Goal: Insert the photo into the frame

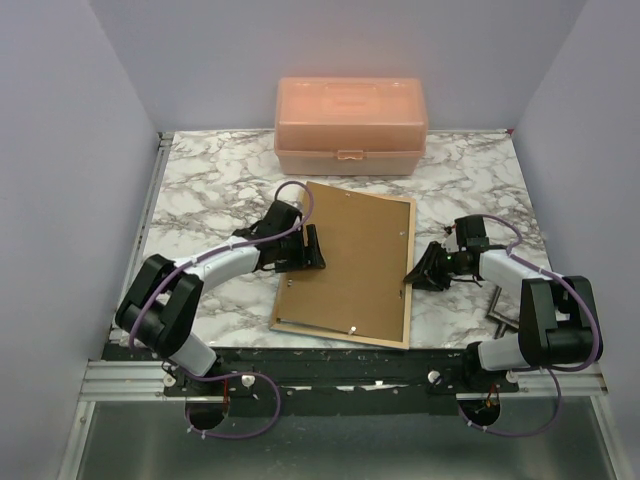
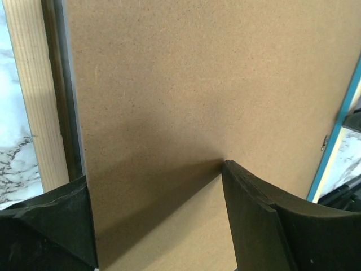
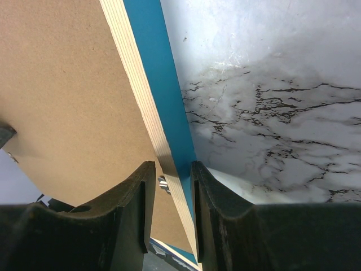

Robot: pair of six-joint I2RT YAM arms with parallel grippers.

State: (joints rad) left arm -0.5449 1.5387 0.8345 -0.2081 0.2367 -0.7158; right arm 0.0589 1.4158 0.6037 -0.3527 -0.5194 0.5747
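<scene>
Soft even light from above, top view bright and clear, a dark slanting shadow on the brown board (image 2: 197,84) between the jaws, jaws up close look blurry, pale washed-out shine on the worktop (image 3: 282,130)

orange box (image 1: 350,125) just behind frame (image 1: 360,192), open tabletop (image 1: 200,190) either side

No legible text or labels

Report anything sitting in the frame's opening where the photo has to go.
The brown backing board lies askew over the frame's opening, not fully seated inside the rim, directly beneath the open left gripper. The right gripper pinches the frame's right rim. No photo shows; whether one already lies under the board cannot be told.
</scene>
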